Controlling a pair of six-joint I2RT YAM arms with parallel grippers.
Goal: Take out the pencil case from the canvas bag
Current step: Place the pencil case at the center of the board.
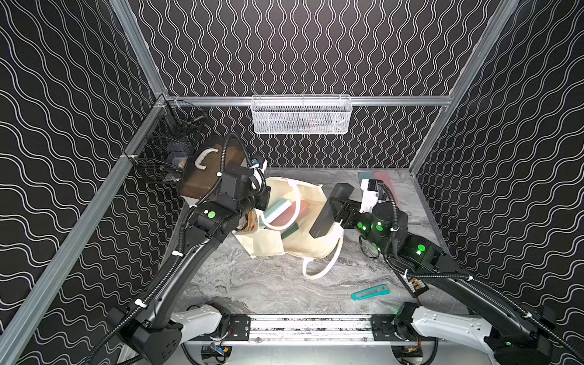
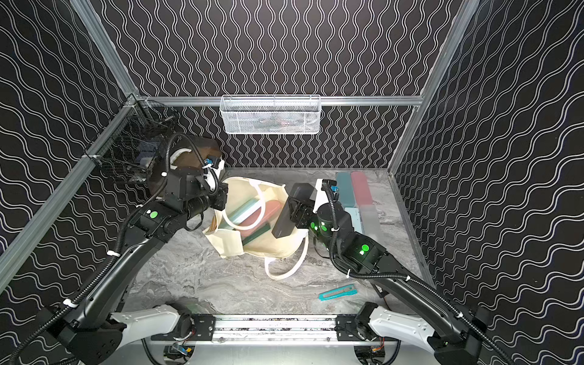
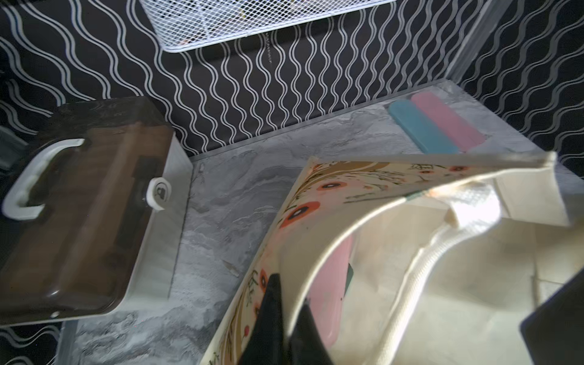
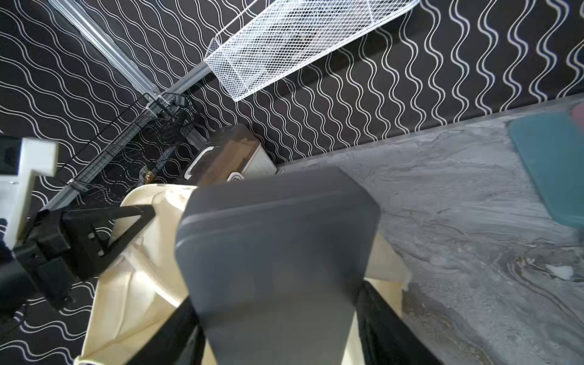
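Right gripper (image 4: pixel 276 294) was clamped on the dark grey rectangular pencil case (image 1: pixel 327 215), which hung tilted over the right edge of the cream canvas bag (image 1: pixel 303 249). Left gripper (image 3: pixel 289 313) was pinched shut on the bag's floral-side rim. A teal case (image 1: pixel 278 210) and a pink case (image 1: pixel 283 222) lay inside under a cream loop handle (image 1: pixel 298 205). The brown-lidded white box (image 3: pixel 85 215) sat near the bag, and a teal box cutter (image 1: pixel 370 292) lay well apart up front.

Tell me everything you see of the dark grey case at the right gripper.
Long, flat dark grey case, rounded corners, a seam round its edge, matte like plastic, closed. The right gripper is shut on it, a finger on either side. It hangs tilted over the right rim of the canvas bag; whether it touches the fabric I cannot tell.
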